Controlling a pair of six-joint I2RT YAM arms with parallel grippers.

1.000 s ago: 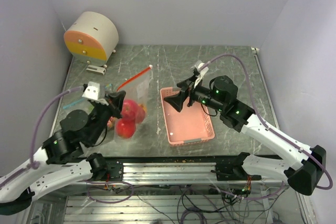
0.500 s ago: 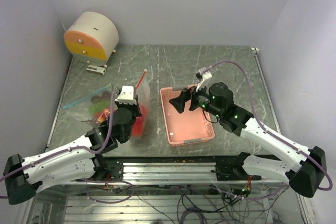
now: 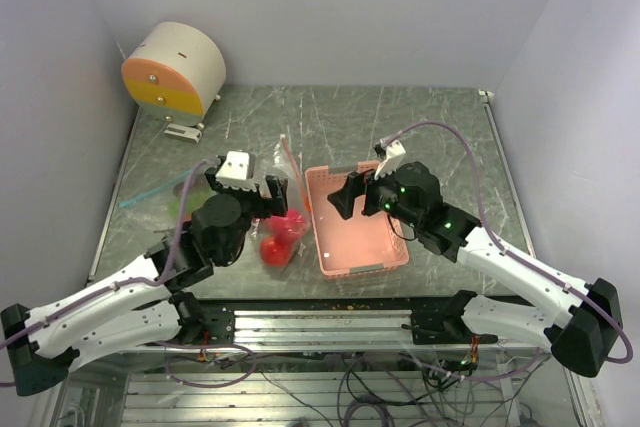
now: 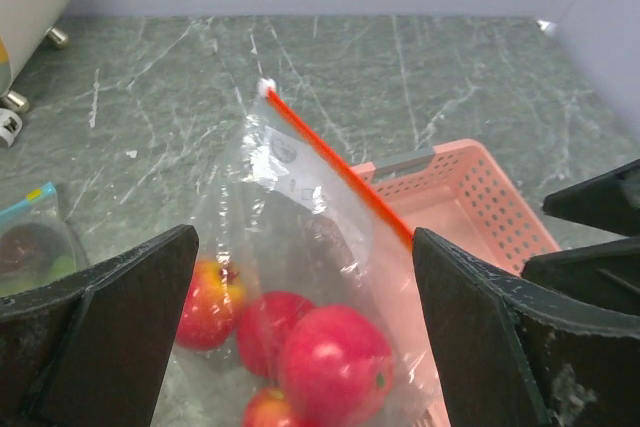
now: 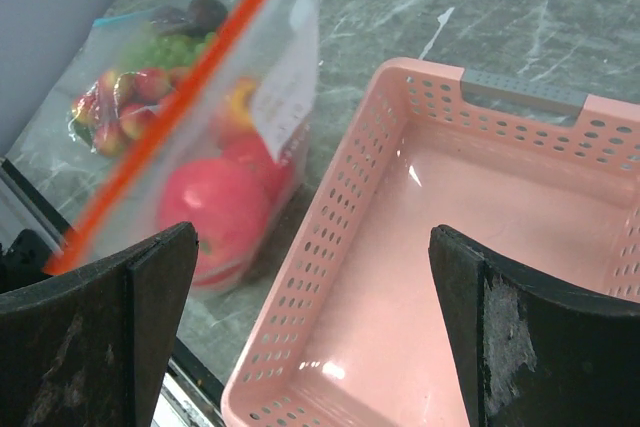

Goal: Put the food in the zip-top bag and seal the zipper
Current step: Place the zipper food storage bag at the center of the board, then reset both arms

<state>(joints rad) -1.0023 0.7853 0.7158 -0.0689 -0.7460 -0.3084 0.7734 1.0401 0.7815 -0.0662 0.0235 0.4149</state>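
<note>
A clear zip-top bag [image 4: 300, 197] with an orange-red zipper [image 4: 340, 172] stands on the table beside the pink tray [image 3: 365, 265]. Several red apple-like balls [image 4: 335, 362] lie in its bottom, also seen from above [image 3: 278, 245]. My left gripper [image 4: 300, 337] is open, its fingers wide on either side of the bag and not pressing it. My right gripper [image 5: 310, 337] is open over the tray [image 5: 450, 247], with nothing between its fingers. From there the bag [image 5: 230, 97] shows to the left with an apple [image 5: 215, 212] inside.
A second bag [image 5: 150, 67] with a blue zipper lies at the left and holds green grapes, small red-and-yellow fruits and dark pieces; in the top view [image 3: 150, 195] my left arm partly covers it. A white and orange drum [image 3: 175, 69] stands at the back left.
My left arm swung right, carrying the bag toward the tray, then its gripper opened and let go of the bag. The right gripper shifted slightly and stayed open.
</note>
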